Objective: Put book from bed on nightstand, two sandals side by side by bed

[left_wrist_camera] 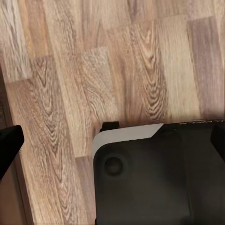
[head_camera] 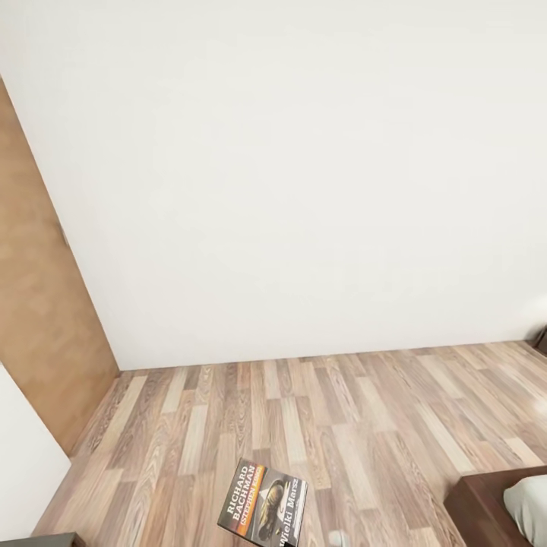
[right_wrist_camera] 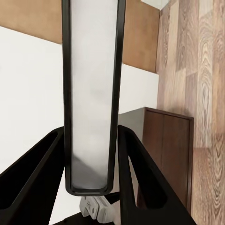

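Observation:
The book point(head_camera: 264, 503), a dark paperback with white "Richard Bachman" lettering and an orange band, hangs above the wooden floor at the bottom of the head view. In the right wrist view I see the book point(right_wrist_camera: 91, 70) edge-on, and my right gripper point(right_wrist_camera: 90, 136) is shut on it, one black finger on each side. A corner of the bed point(head_camera: 486, 505) with its pale mattress shows at the lower right. Behind the book stands the dark brown nightstand point(right_wrist_camera: 168, 154). My left gripper point(left_wrist_camera: 115, 140) is open over the floor, holding nothing. The sandals are out of view.
A white wall point(head_camera: 304, 190) rises straight ahead, with a brown panel point(head_camera: 38, 319) on the left. Wooden floor point(head_camera: 342, 425) stretches between wall and bed. My black base point(left_wrist_camera: 154, 187) lies below the left gripper. A dark object point(head_camera: 541, 339) touches the right edge.

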`<state>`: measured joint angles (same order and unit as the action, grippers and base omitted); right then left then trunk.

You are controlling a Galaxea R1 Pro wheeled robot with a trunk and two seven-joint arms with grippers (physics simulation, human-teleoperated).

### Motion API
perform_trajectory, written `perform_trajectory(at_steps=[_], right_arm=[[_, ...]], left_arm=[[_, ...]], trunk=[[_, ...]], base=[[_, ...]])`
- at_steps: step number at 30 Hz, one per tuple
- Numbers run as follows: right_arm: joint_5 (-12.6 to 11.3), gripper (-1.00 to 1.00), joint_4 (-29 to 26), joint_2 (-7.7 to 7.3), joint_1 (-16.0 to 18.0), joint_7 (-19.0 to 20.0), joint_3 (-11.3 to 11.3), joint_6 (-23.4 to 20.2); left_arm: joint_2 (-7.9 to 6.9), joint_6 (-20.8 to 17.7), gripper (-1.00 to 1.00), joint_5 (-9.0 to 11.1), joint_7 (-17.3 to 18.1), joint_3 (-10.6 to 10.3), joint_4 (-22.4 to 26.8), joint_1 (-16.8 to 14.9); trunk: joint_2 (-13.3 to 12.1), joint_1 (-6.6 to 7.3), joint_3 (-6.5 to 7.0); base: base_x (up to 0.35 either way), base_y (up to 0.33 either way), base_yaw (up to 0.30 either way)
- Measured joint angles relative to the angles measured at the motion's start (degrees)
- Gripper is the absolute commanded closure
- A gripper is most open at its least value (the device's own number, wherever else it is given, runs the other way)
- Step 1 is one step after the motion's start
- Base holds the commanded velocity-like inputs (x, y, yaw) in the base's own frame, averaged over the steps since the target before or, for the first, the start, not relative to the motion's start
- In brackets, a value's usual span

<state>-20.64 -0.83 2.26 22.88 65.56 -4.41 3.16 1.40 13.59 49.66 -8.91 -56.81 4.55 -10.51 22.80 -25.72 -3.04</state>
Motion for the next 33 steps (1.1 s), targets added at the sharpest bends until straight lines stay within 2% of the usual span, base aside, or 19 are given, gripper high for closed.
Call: perform_trajectory(at_steps=[22,33], right_arm=[[0.0,1.00,0.2,-0.07,0.0,0.1,0.0,0.0],[0.0,1.00,0.2,-0.08,0.0,0.2,0.0,0.0]], left_arm=[[0.04,0.0,-1.00,0.0,0.0,0.0,0.0,0.0],[0.02,0.0,-1.00,0.0,0.0,0.0,0.0,0.0]], trunk=[[0.0,0.00,0.00],[0.0,0.00,0.00]], base=[[0.309,0.000,-0.003],[0.309,0.000,-0.191]])
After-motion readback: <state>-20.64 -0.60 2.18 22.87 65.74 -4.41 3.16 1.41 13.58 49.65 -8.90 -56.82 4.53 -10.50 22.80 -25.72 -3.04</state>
